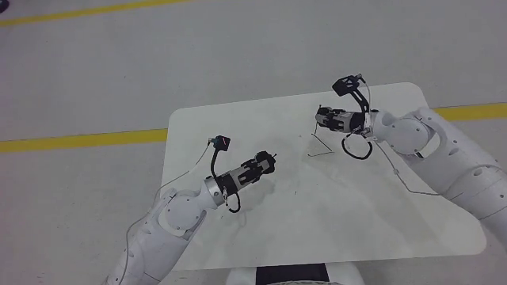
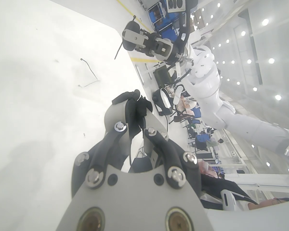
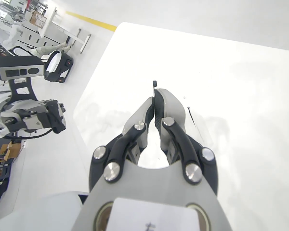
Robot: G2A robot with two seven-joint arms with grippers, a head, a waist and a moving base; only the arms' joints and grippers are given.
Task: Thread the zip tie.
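I am pinching the zip tie (image 3: 154,84) in my right gripper (image 3: 154,108), pads closed on it above the table (image 3: 231,73), its head poking past the tips. A second zip tie (image 2: 97,80) is lying bent on the table nearby. My left gripper (image 2: 135,98) is sitting pressed together; whether it is gripping anything, I cannot tell.

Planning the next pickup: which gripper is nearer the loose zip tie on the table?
Right. The right gripper, shut on a second zip tie, hovers just beside the loose zip tie; the left gripper sits farther off.
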